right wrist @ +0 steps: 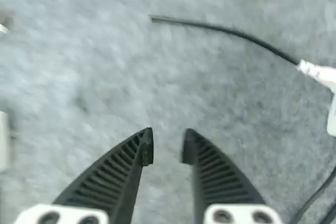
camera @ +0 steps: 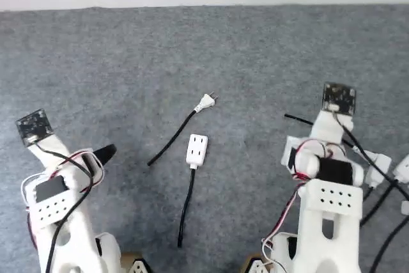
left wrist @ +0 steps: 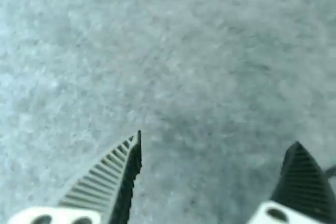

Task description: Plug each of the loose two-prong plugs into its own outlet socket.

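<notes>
My left pincer (left wrist: 215, 169) gapes wide, my right pincer (right wrist: 168, 148) barely parted, both empty; the two-prong plug (camera: 206, 101) lies just beyond the outlet socket (camera: 197, 149), prongs aimed away from it, cord (camera: 171, 137) slanting back toward my left pincer, which looks nearer

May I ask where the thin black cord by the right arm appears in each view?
High view: thin black cord juts left of the right arm.
Right wrist view: cord crossing the grey mat beyond the right gripper.
Left wrist view: grey mat before the left gripper.
Shared landmark: grey mat.
</notes>
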